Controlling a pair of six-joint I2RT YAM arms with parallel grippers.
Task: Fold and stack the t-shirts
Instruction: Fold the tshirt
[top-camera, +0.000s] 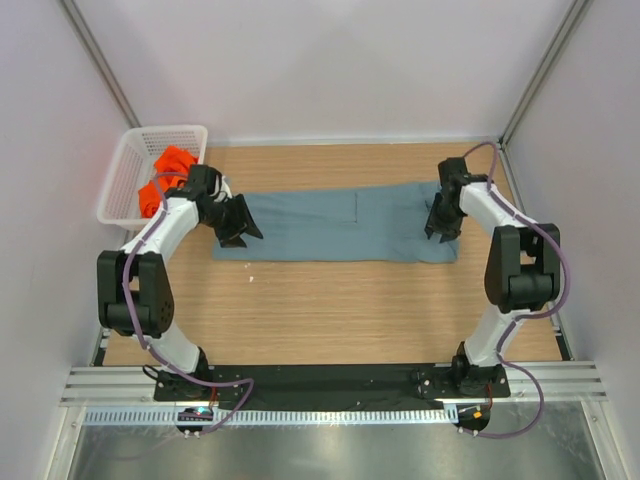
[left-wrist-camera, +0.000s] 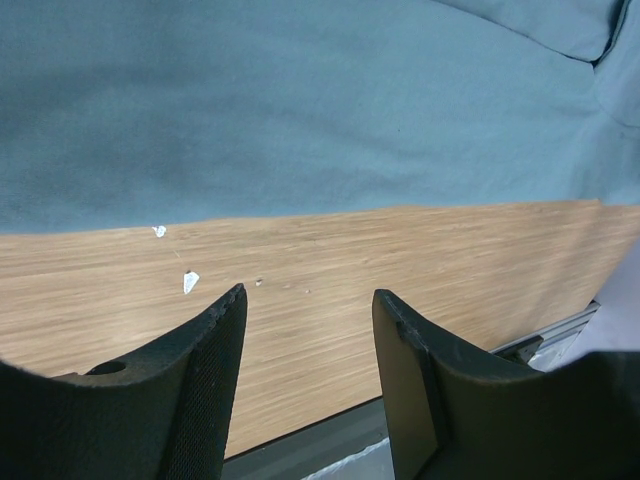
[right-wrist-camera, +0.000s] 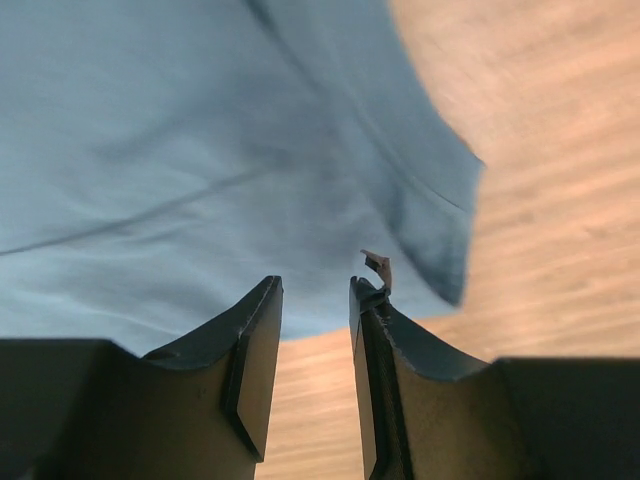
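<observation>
While the grey-blue t-shirt (top-camera: 340, 225) lies half-folded in a strip, left hand (top-camera: 240, 230) and right hand (top-camera: 440, 232) both released, the orange t-shirt (top-camera: 165, 175) sits in the basket (top-camera: 165, 130).

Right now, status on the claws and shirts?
Left claw open, empty, left end of grey-blue t-shirt. Right claw open, empty, right end. Shirt lies in long strip. Orange t-shirt in basket.

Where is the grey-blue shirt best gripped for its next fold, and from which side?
Probably its two short ends. The grey-blue shirt lies flat as a long strip, so the left claw suits the left end and the right claw the right, each coming down at a near corner where the edge lies free.
</observation>
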